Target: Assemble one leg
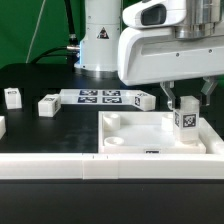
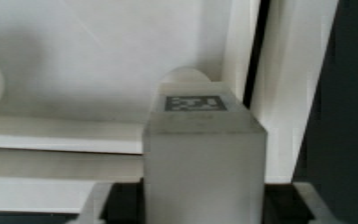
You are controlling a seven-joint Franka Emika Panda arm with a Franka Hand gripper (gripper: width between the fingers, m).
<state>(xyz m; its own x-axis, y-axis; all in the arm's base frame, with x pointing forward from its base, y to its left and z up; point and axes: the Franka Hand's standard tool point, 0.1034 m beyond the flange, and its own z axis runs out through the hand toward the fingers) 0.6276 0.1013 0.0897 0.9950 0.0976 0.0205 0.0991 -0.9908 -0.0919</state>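
The gripper (image 1: pixel 187 107) is clamped on the leg (image 1: pixel 186 121), holding it upright over the tray (image 1: pixel 113 120), at the side toward the exterior view's right. Whether the leg's lower end touches the tray cannot be told. In the wrist view the leg fills the lower middle of the frame, its tag blurred and the fingers (image 2: pixel 108 206) cut off as dark slivers. Only the exterior view shows the marker board (image 1: pixel 100 97), 2 loose legs (image 1: pixel 143 100) beside it, and a 3rd loose leg (image 1: pixel 48 105) nearby.

Backdrop and bench
Matte black flat tabletop (image 1: pixel 45 132), evenly lit; green cloth backdrop (image 1: pixel 22 30) behind it at the exterior view's left.
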